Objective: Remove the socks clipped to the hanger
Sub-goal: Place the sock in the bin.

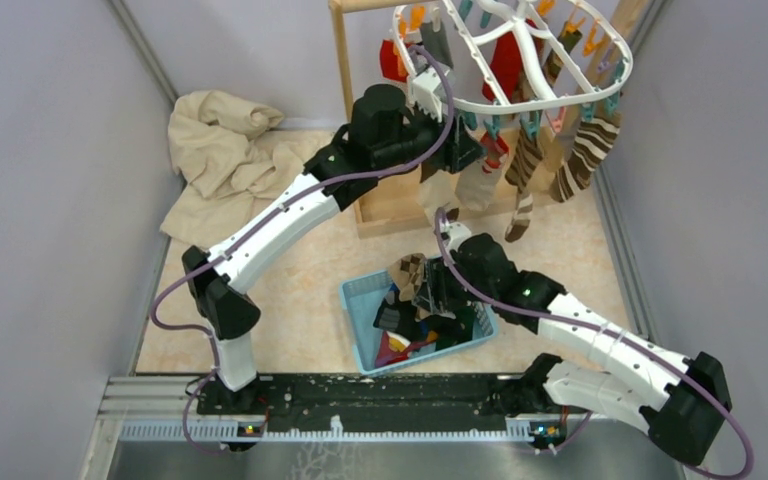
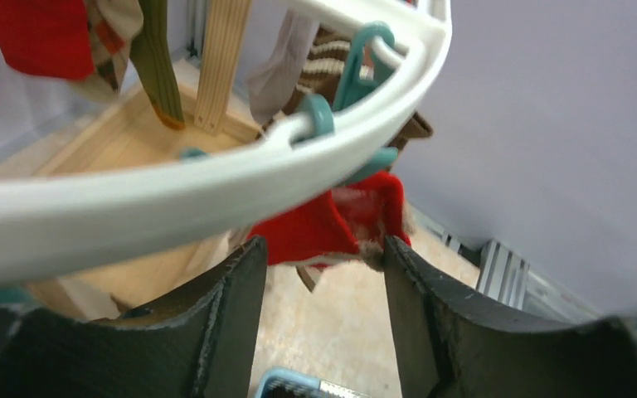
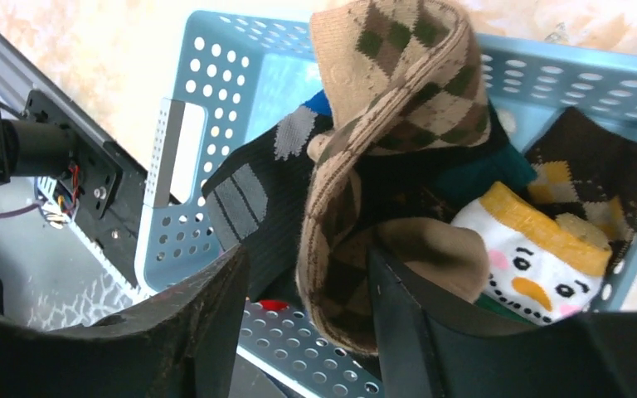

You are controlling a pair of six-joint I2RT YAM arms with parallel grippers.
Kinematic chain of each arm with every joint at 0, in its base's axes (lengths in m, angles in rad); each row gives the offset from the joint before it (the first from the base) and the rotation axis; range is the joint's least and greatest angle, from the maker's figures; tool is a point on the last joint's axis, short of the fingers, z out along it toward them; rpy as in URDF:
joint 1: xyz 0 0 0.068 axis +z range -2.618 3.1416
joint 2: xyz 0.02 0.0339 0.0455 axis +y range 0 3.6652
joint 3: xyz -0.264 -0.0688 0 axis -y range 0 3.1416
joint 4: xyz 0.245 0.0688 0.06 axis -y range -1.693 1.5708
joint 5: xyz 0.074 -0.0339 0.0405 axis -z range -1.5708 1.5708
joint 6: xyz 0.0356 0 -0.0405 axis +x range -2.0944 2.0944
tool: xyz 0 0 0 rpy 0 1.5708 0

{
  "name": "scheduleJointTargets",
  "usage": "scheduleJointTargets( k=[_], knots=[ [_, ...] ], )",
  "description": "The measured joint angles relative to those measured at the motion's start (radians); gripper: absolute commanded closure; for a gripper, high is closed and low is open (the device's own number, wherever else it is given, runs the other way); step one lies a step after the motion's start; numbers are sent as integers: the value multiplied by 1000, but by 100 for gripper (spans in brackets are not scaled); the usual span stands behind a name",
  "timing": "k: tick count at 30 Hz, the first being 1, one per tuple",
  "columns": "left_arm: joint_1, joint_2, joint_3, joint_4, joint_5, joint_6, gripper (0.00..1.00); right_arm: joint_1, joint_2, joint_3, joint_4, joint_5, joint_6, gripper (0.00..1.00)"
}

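Grey walls enclose a beige table [image 1: 300,300] with a wooden stand [image 1: 345,110] at the back. At the stand hangs the hanger [image 1: 520,95], with socks [image 1: 585,150] clipped along its rim. The left gripper [image 2: 323,249] is released, jaws apart around a red sock [image 2: 315,228] below a teal clip [image 2: 319,112]. The right gripper [image 3: 307,265] is released over the blue basket [image 3: 216,108], an argyle sock [image 3: 398,91] draped loose between its fingers. Close on the red sock just under its clip. Pull straight down so the rim does not swing.
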Motion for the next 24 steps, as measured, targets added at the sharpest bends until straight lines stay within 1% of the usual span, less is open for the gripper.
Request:
scheduleJointTargets(
  k=[2,6,10,14,20,24],
  knots=[
    [-1,-13,-36,-5,-3,6,34,0,0,20,-26,26,0,39],
    [-1,-55,-115,-8,-7,11,31,0,-5,89,-75,93,2,35],
    [0,-114,-190,-9,-7,16,28,0,-37,139,-108,169,3,33],
    [0,-172,-228,-13,-6,26,27,0,-77,172,-140,238,2,33],
    [0,-282,-268,-27,-13,52,25,0,-116,192,-169,326,2,34],
    [0,-345,-277,-39,-19,63,26,0,-149,192,-187,385,6,42]
  ],
)
